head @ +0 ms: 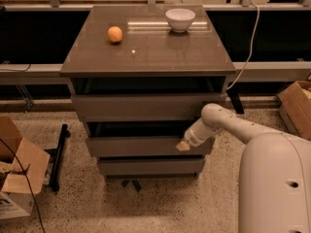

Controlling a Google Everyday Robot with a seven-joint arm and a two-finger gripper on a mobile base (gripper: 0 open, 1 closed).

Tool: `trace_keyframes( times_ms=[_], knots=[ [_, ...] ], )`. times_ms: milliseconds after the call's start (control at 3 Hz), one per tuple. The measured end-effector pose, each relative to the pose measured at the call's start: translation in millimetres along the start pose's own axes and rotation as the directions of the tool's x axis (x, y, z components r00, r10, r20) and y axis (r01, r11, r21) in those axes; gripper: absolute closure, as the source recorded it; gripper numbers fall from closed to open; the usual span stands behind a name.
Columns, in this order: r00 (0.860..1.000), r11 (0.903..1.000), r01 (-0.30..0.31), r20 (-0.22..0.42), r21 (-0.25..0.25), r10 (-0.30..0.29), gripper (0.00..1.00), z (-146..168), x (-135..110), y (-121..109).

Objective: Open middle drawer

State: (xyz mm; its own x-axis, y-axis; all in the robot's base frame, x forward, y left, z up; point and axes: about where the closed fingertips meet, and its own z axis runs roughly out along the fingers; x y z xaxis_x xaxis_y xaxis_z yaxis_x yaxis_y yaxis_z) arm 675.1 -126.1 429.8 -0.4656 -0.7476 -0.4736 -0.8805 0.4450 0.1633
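My arm rises from my white body at the lower right and runs up and to the left. It reaches a rounded joint just off the cabinet's right side, level with the gap under the top drawer. There it bends back down and to the left, so the last link slopes towards the drawer fronts.

My gripper sits at the end of that link. Its tan tip is over the right end of the middle drawer, close to the panel's upper edge. It looks pressed against the front, but I cannot tell whether it truly touches, nor whether the gripper is wide or narrow.

The middle drawer is the second of three grey-brown fronts, with a dark band of shadow showing above its panel. The bottom drawer lies just below my gripper.

On the cabinet top an orange rests left of centre, and a white bowl stands near the back edge, well apart from the fruit. A cardboard box sits on the speckled floor to the left, another box to the right, and a white cable hangs beside the cabinet.
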Motion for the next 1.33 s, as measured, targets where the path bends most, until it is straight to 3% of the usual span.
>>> trace_keyframes(
  times_ms=[333, 667, 1000, 1333],
  knots=[
    [1.000, 1.0000, 0.000, 0.000, 0.000, 0.000, 1.00, 0.0, 0.0, 0.0],
    [1.000, 1.0000, 0.000, 0.000, 0.000, 0.000, 1.00, 0.0, 0.0, 0.0],
    [1.000, 1.0000, 0.000, 0.000, 0.000, 0.000, 0.98, 0.0, 0.0, 0.0],
    [1.000, 1.0000, 0.000, 0.000, 0.000, 0.000, 0.76, 0.0, 0.0, 0.0]
  ],
)
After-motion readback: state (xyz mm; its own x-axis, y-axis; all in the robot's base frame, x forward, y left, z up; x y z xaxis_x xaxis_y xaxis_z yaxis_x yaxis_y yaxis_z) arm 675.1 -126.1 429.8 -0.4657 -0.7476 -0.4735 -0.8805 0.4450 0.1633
